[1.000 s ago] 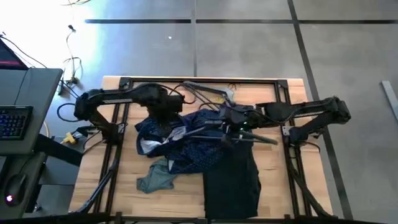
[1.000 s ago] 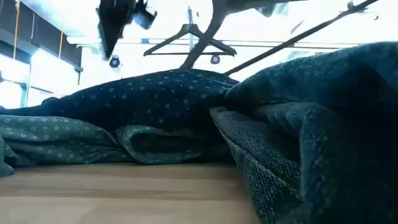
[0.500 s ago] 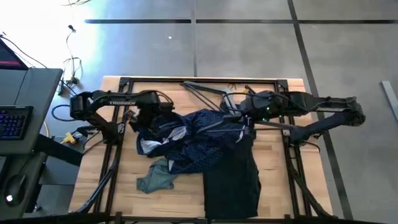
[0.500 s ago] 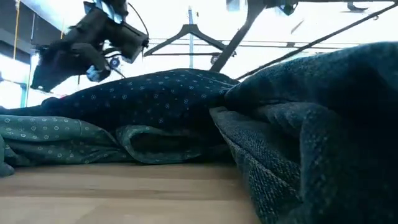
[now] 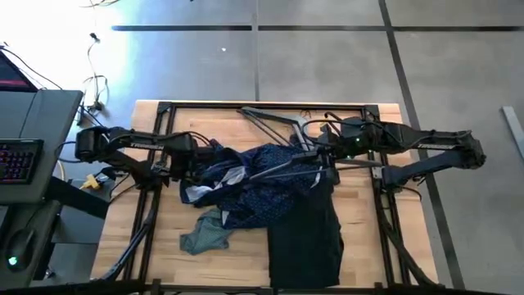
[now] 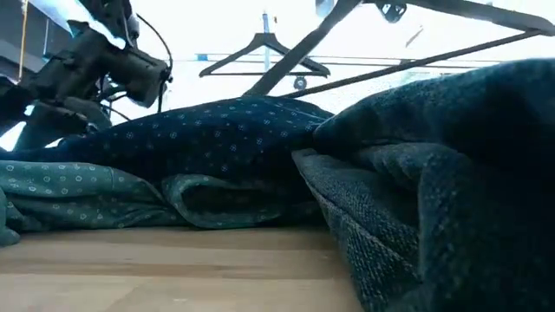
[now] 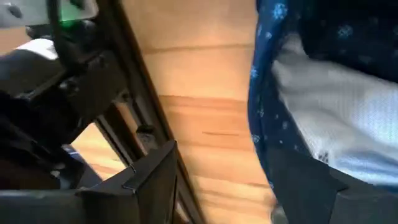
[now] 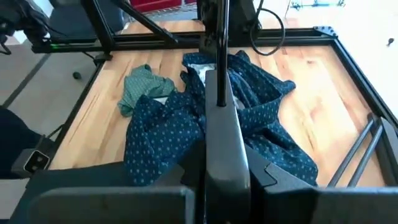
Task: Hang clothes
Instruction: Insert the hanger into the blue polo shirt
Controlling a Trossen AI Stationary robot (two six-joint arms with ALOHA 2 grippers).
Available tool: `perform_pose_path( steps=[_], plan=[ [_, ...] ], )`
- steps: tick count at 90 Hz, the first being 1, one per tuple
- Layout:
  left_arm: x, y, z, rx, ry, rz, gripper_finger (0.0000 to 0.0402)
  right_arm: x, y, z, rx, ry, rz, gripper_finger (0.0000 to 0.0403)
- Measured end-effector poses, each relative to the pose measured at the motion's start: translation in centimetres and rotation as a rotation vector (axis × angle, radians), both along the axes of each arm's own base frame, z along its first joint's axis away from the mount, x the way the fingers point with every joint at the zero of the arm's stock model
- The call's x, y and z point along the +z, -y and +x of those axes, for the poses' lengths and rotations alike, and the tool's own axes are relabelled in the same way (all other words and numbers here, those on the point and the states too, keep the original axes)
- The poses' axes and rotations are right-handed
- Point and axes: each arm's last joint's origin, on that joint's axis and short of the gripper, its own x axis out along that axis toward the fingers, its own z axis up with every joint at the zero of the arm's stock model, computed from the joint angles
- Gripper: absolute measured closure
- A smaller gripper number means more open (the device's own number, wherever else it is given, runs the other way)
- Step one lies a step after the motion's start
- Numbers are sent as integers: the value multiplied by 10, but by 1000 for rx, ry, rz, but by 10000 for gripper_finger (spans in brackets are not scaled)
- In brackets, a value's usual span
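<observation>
The navy dotted shirt (image 5: 262, 184) lies crumpled in the middle of the table. Its near edge lies on the teal shirt (image 5: 205, 238) and the black trousers (image 5: 307, 233). A thin grey hanger (image 5: 278, 168) runs across the navy shirt, and my right gripper (image 5: 321, 156) is shut on it at the shirt's right side. My left gripper (image 5: 190, 160) stands open, low at the shirt's left edge. In the left wrist view the shirt's pale lining (image 7: 323, 99) is right beside its fingers. My right gripper pinches a grey bar of the hanger (image 8: 221, 124) between its two fingers, coming about level from the table's right side. The bar runs on ahead of the fingers over the navy shirt (image 8: 168, 130). Which part of the hanger this is cannot be told.
A black metal frame (image 5: 155, 164) runs around the table's sides. A second hanger (image 5: 270, 119) is at the far edge, and the low view shows it hanging from a rail (image 6: 264, 52). Bare wood (image 5: 164, 246) shows at the near left. A desk with a keyboard (image 5: 20, 160) stands left of the table.
My left gripper has gone from above the navy shirt toward the table's left edge and down to table height. My right gripper has carried the hanger a little toward the far right. The shirt's right part has been drawn that way and has spread out.
</observation>
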Motion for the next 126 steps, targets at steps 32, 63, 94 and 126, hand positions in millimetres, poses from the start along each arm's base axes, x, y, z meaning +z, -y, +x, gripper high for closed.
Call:
perform_pose_path(
  steps=[32, 63, 94, 126],
  plan=[
    [-23, 4, 6, 7, 41, 67, 231, 11, 0, -9, -34, 73, 13, 373],
    [-34, 9, 19, -40, 256, -18, 365, 13, 2, -9, -50, 83, 38, 373],
    [109, 6, 77, -112, 650, 344, 401, 11, 18, 16, 5, 169, 115, 373],
    [214, 15, 84, -242, 831, 568, 401, -13, 42, 51, -164, 134, 86, 373]
  ],
)
